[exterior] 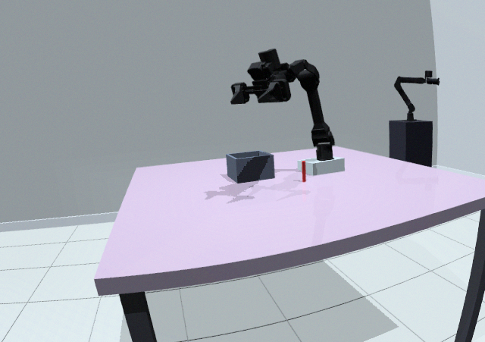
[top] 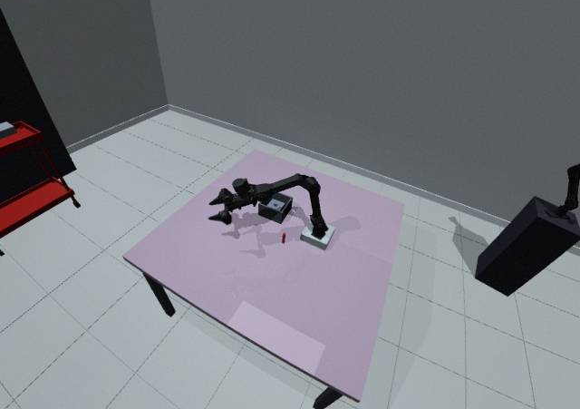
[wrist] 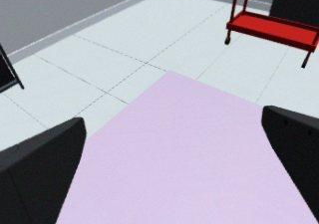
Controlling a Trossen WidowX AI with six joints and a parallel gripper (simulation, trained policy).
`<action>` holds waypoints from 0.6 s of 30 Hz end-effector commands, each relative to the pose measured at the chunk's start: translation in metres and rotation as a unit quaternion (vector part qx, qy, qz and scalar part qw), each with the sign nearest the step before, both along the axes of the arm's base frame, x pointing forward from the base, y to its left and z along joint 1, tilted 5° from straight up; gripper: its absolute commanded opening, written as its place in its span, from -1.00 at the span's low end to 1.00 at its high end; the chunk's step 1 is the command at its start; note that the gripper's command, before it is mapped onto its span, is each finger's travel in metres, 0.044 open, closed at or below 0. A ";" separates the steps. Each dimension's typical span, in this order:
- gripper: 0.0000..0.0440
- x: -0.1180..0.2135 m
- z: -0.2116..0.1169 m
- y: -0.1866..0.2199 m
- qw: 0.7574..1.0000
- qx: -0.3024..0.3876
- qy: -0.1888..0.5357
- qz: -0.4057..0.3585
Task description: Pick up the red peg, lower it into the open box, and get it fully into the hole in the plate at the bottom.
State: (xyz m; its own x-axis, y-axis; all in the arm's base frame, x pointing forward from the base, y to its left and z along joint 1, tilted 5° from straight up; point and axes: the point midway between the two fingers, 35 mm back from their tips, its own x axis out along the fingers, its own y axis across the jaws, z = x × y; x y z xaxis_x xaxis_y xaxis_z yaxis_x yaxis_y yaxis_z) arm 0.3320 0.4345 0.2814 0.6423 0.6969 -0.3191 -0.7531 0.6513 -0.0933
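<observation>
The red peg [top: 283,238] [exterior: 303,171] stands upright on the table, in front of the arm's white base block. The open dark blue-grey box [top: 272,213] [exterior: 255,169] stands on the table to the left of the peg. In the top view a small part of the plate with its hole [top: 275,204] shows inside the box; in the exterior view the walls hide it. My gripper [top: 209,210] [exterior: 247,102] [wrist: 172,119] is open and empty, high above the table and well away from the peg. The wrist view shows neither peg nor box.
The pink table [top: 299,297] [exterior: 219,228] [wrist: 174,164] carries the white base block [top: 313,241] [exterior: 330,167] of the arm. A red cart [top: 34,199] [wrist: 274,30] stands on the floor beyond the table. A dark pedestal [top: 519,249] [exterior: 410,142] with a second arm stands off the table.
</observation>
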 end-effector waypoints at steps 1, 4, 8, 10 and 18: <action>1.00 -0.008 -0.017 -0.018 0.997 0.003 0.071 -0.020; 1.00 -0.014 -0.029 -0.031 0.992 0.004 0.121 -0.039; 1.00 -0.023 -0.045 -0.049 0.981 0.006 0.184 -0.068; 1.00 -0.027 -0.053 -0.059 0.973 0.006 0.215 -0.084; 1.00 -0.048 -0.083 -0.098 0.932 0.007 0.328 -0.157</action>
